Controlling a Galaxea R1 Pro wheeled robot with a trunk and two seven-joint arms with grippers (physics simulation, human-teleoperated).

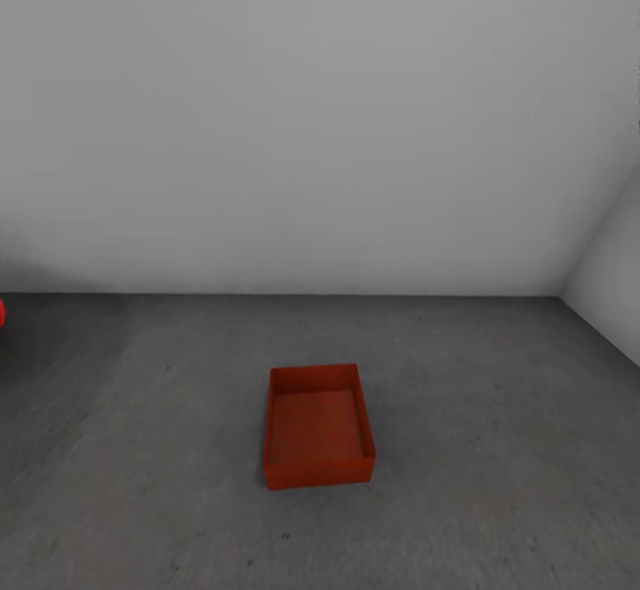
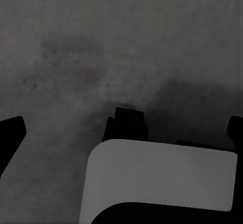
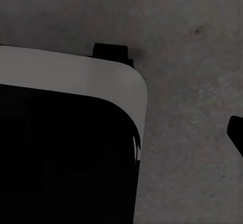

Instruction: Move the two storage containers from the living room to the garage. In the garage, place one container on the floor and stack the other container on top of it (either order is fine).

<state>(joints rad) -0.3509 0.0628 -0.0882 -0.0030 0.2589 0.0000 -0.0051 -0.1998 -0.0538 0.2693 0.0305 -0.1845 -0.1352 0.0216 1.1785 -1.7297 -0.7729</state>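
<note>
While it's sitting by itself on the floor (image 1: 498,483), the storage container (image 1: 317,426) is easy to spot just below the middle of the head view: red-orange, rectangular, no lid, plain straight walls, with its long side running away from the camera. Nothing is in it, you can see right down to its flat bottom. The floor is smooth dark grey concrete with a few faint specks, and it meets a plain pale grey wall (image 1: 311,128) across the middle of the frame, with a second wall (image 1: 613,288) forming a corner at the right edge. A small bit of something red (image 1: 2,312) pokes in at the far left edge, too cropped to identify. Both wrist views look down on the same grey concrete past white and black robot parts; as for the left pincer and the right pincer, I honestly can't tell if either is open or closed.
</note>
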